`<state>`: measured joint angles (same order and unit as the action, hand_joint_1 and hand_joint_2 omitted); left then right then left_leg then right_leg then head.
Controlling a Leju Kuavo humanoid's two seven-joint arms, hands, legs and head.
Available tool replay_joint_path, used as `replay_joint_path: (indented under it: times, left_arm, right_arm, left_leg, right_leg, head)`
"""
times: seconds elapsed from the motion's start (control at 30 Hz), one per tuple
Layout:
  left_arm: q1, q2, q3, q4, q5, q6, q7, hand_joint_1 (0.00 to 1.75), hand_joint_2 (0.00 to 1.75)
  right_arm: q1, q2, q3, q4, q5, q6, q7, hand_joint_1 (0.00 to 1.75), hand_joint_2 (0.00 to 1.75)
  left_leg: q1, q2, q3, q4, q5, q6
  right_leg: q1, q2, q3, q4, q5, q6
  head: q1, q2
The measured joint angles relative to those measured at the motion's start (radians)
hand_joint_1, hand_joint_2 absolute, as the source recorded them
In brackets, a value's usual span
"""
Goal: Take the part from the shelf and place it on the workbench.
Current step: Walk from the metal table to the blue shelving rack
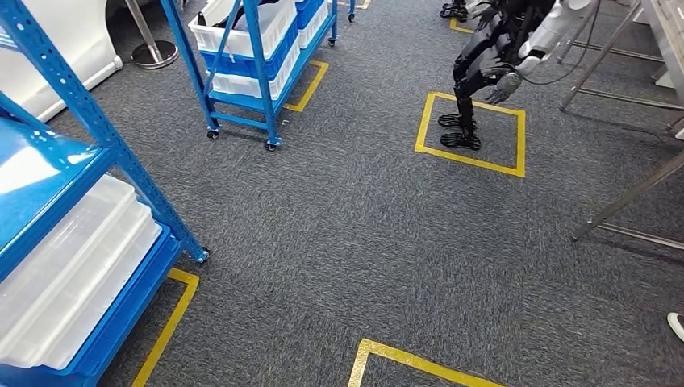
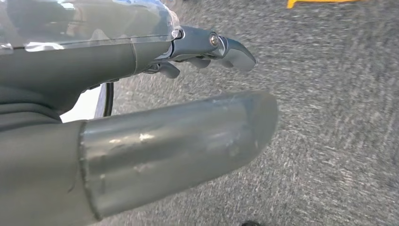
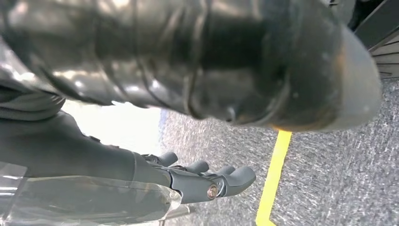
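Both my hands hang over grey carpet. Left hand: thumb straight, fingers spread away from it, nothing held. Right hand: fingers slightly curled and apart from the thumb, nothing in it.

Counts, taking the near blue shelf as landmark:
- Blue shelves: 3. The near one sits at the left edge of the head view. The second, a wheeled shelf, stands farther back and to its right.
- White bins: 2 stacked on the near shelf's lower level. On the wheeled shelf, at least 3 white bins; a dark object sits in the top one, can't tell what.
- Yellow floor tape: corner outline under the near shelf, another piece right of it at the bottom edge, one under the wheeled shelf, and a full square far right of the landmark.
- Other robots: 2, one black-legged, standing in that square.
- Metal frame legs: along the far right edge.

Part: can't make one out in the near shelf's bins, so can't place it against either hand. No tabletop surface identifiable.
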<state>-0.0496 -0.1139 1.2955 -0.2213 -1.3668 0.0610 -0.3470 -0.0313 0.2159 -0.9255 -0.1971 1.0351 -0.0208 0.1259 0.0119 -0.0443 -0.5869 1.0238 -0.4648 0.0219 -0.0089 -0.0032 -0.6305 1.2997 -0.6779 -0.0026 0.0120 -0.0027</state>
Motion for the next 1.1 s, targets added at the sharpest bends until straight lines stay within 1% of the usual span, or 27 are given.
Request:
replay_joint_path:
  times: [0.03,0.07,0.13,0.17,0.2,0.27,0.3,0.33,0.4,0.43,0.47,0.5,0.53,0.57,0.63,0.67,0.7,0.77,0.8,0.87,0.9,0.93,0.97,1.0,1.03,1.07,1.1]
  left_arm:
    - [0.000,0.000,0.001,0.000,0.000,0.000,0.000,0.00,0.00]
    - [0.000,0.000,0.002,0.000,0.000,0.000,0.000,0.00,0.00]
    - [-0.002,-0.002,0.002,0.000,0.000,0.000,0.001,0.00,0.00]
    - [-0.003,-0.003,0.003,0.000,0.000,0.000,0.001,0.00,0.00]
    - [-0.003,-0.004,0.003,0.000,0.000,0.000,0.000,0.00,0.00]
    - [-0.001,-0.003,0.003,0.000,-0.001,0.002,-0.001,0.00,0.00]
    - [-0.001,-0.003,0.003,0.000,-0.001,0.003,-0.002,0.00,0.00]
    - [-0.001,-0.003,0.003,0.000,-0.002,0.004,-0.003,0.00,0.00]
    - [-0.004,-0.003,0.003,0.000,-0.003,0.005,-0.004,0.00,0.00]
    - [-0.006,-0.003,0.003,0.000,-0.004,0.006,-0.004,0.00,0.00]
    - [-0.006,-0.003,0.003,0.000,-0.005,0.007,-0.004,0.00,0.00]
    - [-0.005,-0.003,0.003,0.000,-0.005,0.008,-0.004,0.00,0.00]
    - [-0.004,-0.003,0.003,0.000,-0.006,0.008,-0.004,0.00,0.00]
    - [-0.003,-0.003,0.003,0.000,-0.007,0.009,-0.004,0.00,0.00]
    - [-0.004,-0.003,0.003,0.000,-0.008,0.010,-0.004,0.00,0.00]
    - [-0.006,-0.003,0.003,0.000,-0.009,0.012,-0.004,0.00,0.00]
    - [-0.006,-0.003,0.003,0.000,-0.009,0.013,-0.004,0.00,0.00]
    - [-0.004,-0.003,0.003,0.000,-0.010,0.015,-0.004,0.00,0.00]
    - [-0.004,-0.003,0.003,0.000,-0.011,0.017,-0.004,0.00,0.00]
    - [-0.006,-0.003,0.003,0.000,-0.011,0.019,-0.003,0.00,0.00]
    - [-0.007,-0.003,0.003,0.000,-0.011,0.020,-0.003,0.00,0.00]
    - [-0.008,-0.003,0.003,0.000,-0.011,0.020,-0.003,0.00,0.00]
    - [-0.009,-0.003,0.003,0.000,-0.011,0.020,-0.003,0.00,0.00]
    - [-0.008,-0.003,0.003,0.000,-0.011,0.021,-0.003,0.00,0.00]
    - [-0.007,-0.003,0.003,0.000,-0.011,0.021,-0.003,0.00,0.00]
    - [-0.007,-0.003,0.003,0.000,-0.011,0.021,-0.003,0.00,0.00]
    - [-0.007,-0.003,0.003,0.000,-0.010,0.021,-0.003,0.00,0.00]
  right_arm:
    - [0.000,0.000,0.000,0.001,0.000,0.000,0.000,0.00,0.00]
    - [0.000,0.000,0.000,0.001,0.001,0.000,0.000,0.00,0.00]
    - [0.001,-0.001,0.000,0.001,0.002,0.000,0.000,0.00,0.00]
    - [0.001,-0.002,0.000,0.001,0.003,0.001,-0.001,0.00,0.00]
    - [0.000,-0.003,0.000,0.001,0.003,0.001,-0.003,0.00,0.00]
    - [-0.004,-0.003,0.000,0.001,0.004,0.002,-0.008,0.00,0.00]
    - [-0.005,-0.003,0.000,0.001,0.004,0.003,-0.010,0.00,0.00]
    - [-0.004,-0.003,-0.001,0.001,0.004,0.004,-0.012,0.00,0.00]
    - [0.000,-0.003,-0.003,0.001,0.005,0.005,-0.015,0.00,0.00]
    - [0.002,-0.003,-0.004,0.001,0.005,0.005,-0.016,0.00,0.00]
    - [0.003,-0.003,-0.006,0.001,0.005,0.006,-0.016,0.00,0.00]
    - [0.002,-0.003,-0.008,0.001,0.005,0.008,-0.016,0.00,0.00]
    - [0.002,-0.003,-0.010,0.001,0.005,0.010,-0.016,0.00,0.00]
    - [0.001,-0.003,-0.012,0.001,0.005,0.012,-0.016,0.00,0.00]
    - [-0.001,-0.003,-0.014,0.002,0.005,0.016,-0.017,0.00,0.00]
    - [-0.001,-0.003,-0.015,0.002,0.005,0.017,-0.017,0.00,0.00]
    - [-0.002,-0.003,-0.015,0.002,0.006,0.017,-0.018,0.00,0.00]
    - [-0.006,-0.003,-0.016,0.002,0.006,0.017,-0.019,0.00,0.00]
    - [-0.007,-0.003,-0.016,0.001,0.006,0.017,-0.019,0.00,0.00]
    - [-0.007,-0.003,-0.017,0.002,0.006,0.017,-0.021,0.00,0.00]
    - [-0.005,-0.003,-0.018,0.002,0.006,0.017,-0.022,0.00,0.00]
    - [-0.004,-0.003,-0.018,0.002,0.006,0.017,-0.023,0.00,0.00]
    - [-0.003,-0.003,-0.019,0.002,0.006,0.017,-0.023,0.00,0.00]
    - [-0.002,-0.003,-0.020,0.002,0.006,0.017,-0.023,0.00,0.00]
    - [-0.002,-0.003,-0.021,0.002,0.006,0.017,-0.023,0.00,0.00]
    - [-0.002,-0.003,-0.021,0.002,0.007,0.017,-0.023,0.00,0.00]
    - [-0.001,-0.003,-0.021,0.002,0.008,0.017,-0.024,0.00,0.00]
  left_leg:
    - [-0.002,-0.014,0.000,0.000,0.001,0.000]
    - [-0.002,-0.027,0.001,0.000,0.002,0.000]
    - [-0.001,-0.051,0.000,0.000,0.006,-0.005]
    - [0.001,-0.061,-0.002,0.000,0.008,-0.009]
    - [0.003,-0.070,-0.004,-0.001,0.011,-0.014]
    - [0.005,-0.086,-0.008,-0.006,0.017,-0.027]
    - [0.003,-0.076,-0.013,-0.001,0.011,-0.031]
    - [0.000,-0.054,-0.023,0.020,-0.006,-0.035]
    - [-0.003,0.006,-0.067,0.119,-0.070,-0.039]
    - [-0.002,0.023,-0.093,0.182,-0.103,-0.042]
    - [-0.001,0.032,-0.110,0.230,-0.122,-0.046]
    - [0.000,0.037,-0.112,0.248,-0.125,-0.049]
    - [0.000,0.042,-0.093,0.225,-0.109,-0.051]
    - [0.000,0.050,-0.056,0.167,-0.081,-0.051]
    - [-0.003,0.091,0.023,0.031,-0.037,-0.043]
    - [-0.006,0.105,0.046,-0.009,-0.027,-0.036]
    - [-0.009,0.113,0.053,-0.024,-0.026,-0.030]
    - [-0.008,0.093,0.050,-0.026,-0.020,-0.019]
    - [-0.005,0.084,0.051,-0.031,-0.015,-0.013]
    - [0.002,0.063,0.052,-0.039,-0.005,-0.001]
    - [0.002,0.053,0.049,-0.040,-0.002,0.003]
    - [0.002,0.042,0.045,-0.039,0.001,0.005]
    - [0.002,0.029,0.042,-0.038,0.003,0.006]
    - [0.002,0.016,0.040,-0.037,0.004,0.005]
    - [0.002,0.001,0.039,-0.035,0.005,0.004]
    - [0.003,-0.013,0.039,-0.033,0.005,0.003]
    - [0.004,-0.027,0.038,-0.031,0.005,-0.001]
  right_leg:
    - [0.002,0.004,0.011,-0.030,0.030,-0.006]
    - [0.005,0.016,0.039,-0.095,0.073,-0.014]
    - [0.012,0.060,0.095,-0.224,0.131,-0.028]
    - [0.015,0.075,0.110,-0.261,0.144,-0.031]
    - [0.018,0.080,0.114,-0.273,0.144,-0.033]
    - [0.017,0.056,0.117,-0.286,0.153,-0.037]
    - [0.014,0.043,0.121,-0.299,0.160,-0.040]
    - [0.011,0.028,0.125,-0.311,0.168,-0.044]
    - [0.012,-0.002,0.126,-0.324,0.176,-0.050]
    - [0.014,-0.017,0.123,-0.322,0.177,-0.051]
    - [0.015,-0.033,0.120,-0.320,0.176,-0.051]
    - [0.016,-0.047,0.118,-0.316,0.174,-0.050]
    - [0.016,-0.061,0.115,-0.313,0.172,-0.049]
    - [0.016,-0.073,0.114,-0.308,0.169,-0.047]
    - [0.019,-0.095,0.115,-0.298,0.162,-0.039]
    - [0.021,-0.104,0.116,-0.294,0.159,-0.034]
    - [0.022,-0.112,0.117,-0.292,0.157,-0.030]
    - [0.024,-0.127,0.121,-0.292,0.155,-0.022]
    - [0.023,-0.117,0.122,-0.287,0.148,-0.016]
    - [0.017,-0.062,0.099,-0.226,0.101,-0.006]
    - [0.011,-0.029,0.072,-0.166,0.065,-0.002]
    - [0.007,-0.010,0.040,-0.096,0.030,0.001]
    - [0.004,-0.002,0.012,-0.036,0.009,0.004]
    - [0.001,0.000,-0.001,-0.008,0.008,0.006]
    - [-0.002,0.001,0.002,-0.018,0.028,0.007]
    - [-0.006,0.006,0.024,-0.065,0.063,0.007]
    - [-0.010,0.022,0.055,-0.136,0.102,0.007]
  head:
    - [0.000,0.000]
    - [0.000,0.000]
    - [0.000,0.000]
    - [0.000,0.000]
    - [0.000,0.000]
    - [0.000,0.000]
    - [0.000,0.000]
    - [-0.001,0.000]
    - [-0.003,0.000]
    - [-0.003,0.000]
    - [-0.003,0.000]
    - [-0.003,0.000]
    - [-0.004,0.000]
    - [-0.004,0.000]
    - [-0.003,0.000]
    - [-0.003,0.000]
    - [-0.003,0.000]
    - [-0.003,0.000]
    - [-0.002,0.000]
    - [-0.001,0.000]
    - [-0.001,0.000]
    - [-0.001,0.000]
    - [-0.001,0.000]
    - [-0.001,0.000]
    - [-0.001,0.000]
    - [-0.001,0.000]
    - [0.000,0.000]
